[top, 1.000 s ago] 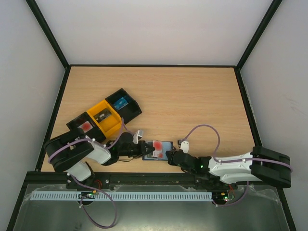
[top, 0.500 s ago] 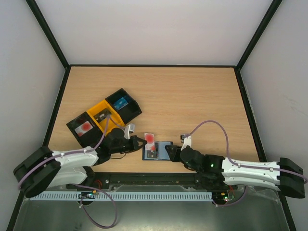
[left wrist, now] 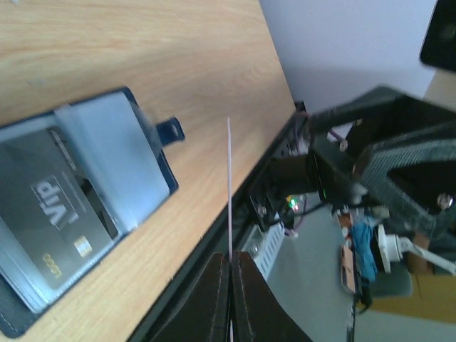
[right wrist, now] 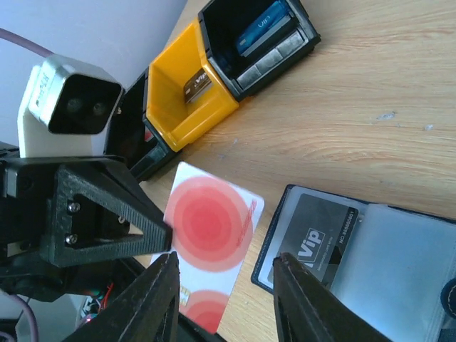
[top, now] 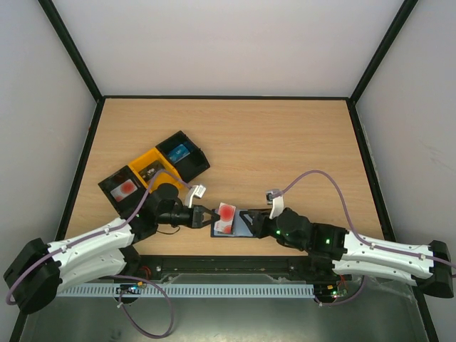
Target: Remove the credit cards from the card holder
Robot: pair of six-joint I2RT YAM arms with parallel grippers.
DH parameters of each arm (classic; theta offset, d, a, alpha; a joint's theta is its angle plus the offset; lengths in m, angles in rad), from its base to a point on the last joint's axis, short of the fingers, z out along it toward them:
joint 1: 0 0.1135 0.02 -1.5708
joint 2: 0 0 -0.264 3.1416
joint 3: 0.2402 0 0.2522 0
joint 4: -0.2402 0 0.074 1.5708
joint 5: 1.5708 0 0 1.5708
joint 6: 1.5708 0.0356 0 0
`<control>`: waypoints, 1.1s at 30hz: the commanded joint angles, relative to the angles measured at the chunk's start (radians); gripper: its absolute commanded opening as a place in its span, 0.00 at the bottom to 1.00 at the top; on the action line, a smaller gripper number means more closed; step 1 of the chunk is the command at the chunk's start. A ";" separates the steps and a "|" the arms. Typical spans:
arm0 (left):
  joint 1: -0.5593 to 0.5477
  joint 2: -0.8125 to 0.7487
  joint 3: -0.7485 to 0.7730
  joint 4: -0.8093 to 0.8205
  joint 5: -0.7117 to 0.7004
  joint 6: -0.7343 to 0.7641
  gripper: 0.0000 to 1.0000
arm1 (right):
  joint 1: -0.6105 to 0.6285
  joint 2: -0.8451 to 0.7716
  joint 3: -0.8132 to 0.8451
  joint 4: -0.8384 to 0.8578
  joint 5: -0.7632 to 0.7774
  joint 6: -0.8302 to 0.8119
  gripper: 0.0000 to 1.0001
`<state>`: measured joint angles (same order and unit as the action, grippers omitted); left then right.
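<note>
Left gripper (top: 211, 216) is clenched on the white card with the red round mark (top: 226, 217). From the left wrist we see that card edge-on, pinched between both fingers (left wrist: 246, 288) and clear of the table (top: 285, 142). It is out of the pockets, held up above the left half of the card holder (top: 242, 224).

The holder lies open and flat, between the two grippers. A dark grey "Vip" card (right wrist: 318, 239) sits in the half nearer the left gripper. The other half shows a grey-blue panel (right wrist: 399, 263).

Right gripper (right wrist: 226, 258) is at the holder's right end with its jaws parted. We see nothing pinched between them.

Well apart from the holder, up and to its left, three box trays stand in a touching row:
- The farthest from the holder, a black tray (top: 117, 194), holds a card with a red mark (top: 126, 188).
- The middle one, the yellow tray (top: 165, 187), holds a small dark card (top: 151, 171).
- The far black tray (top: 198, 165) holds the blue card (top: 179, 151).
</note>
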<state>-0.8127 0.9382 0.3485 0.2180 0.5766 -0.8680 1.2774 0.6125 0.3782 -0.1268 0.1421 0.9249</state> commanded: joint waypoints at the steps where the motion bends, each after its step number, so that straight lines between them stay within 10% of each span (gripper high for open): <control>1: 0.004 -0.027 0.018 -0.055 0.148 0.068 0.03 | -0.001 -0.013 0.065 -0.135 0.016 -0.062 0.37; 17: -0.015 -0.057 -0.009 0.038 0.295 0.090 0.03 | -0.001 0.081 0.093 -0.023 -0.198 -0.124 0.46; 28: -0.024 -0.073 -0.016 0.028 0.282 0.112 0.03 | -0.001 0.054 0.052 0.059 -0.241 -0.117 0.04; 33: -0.024 -0.084 -0.002 -0.008 0.237 0.121 0.11 | -0.001 0.035 0.038 0.071 -0.240 -0.105 0.02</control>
<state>-0.8318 0.8742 0.3336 0.2100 0.8368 -0.7689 1.2739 0.6636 0.4324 -0.1146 -0.0853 0.8154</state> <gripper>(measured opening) 0.049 0.024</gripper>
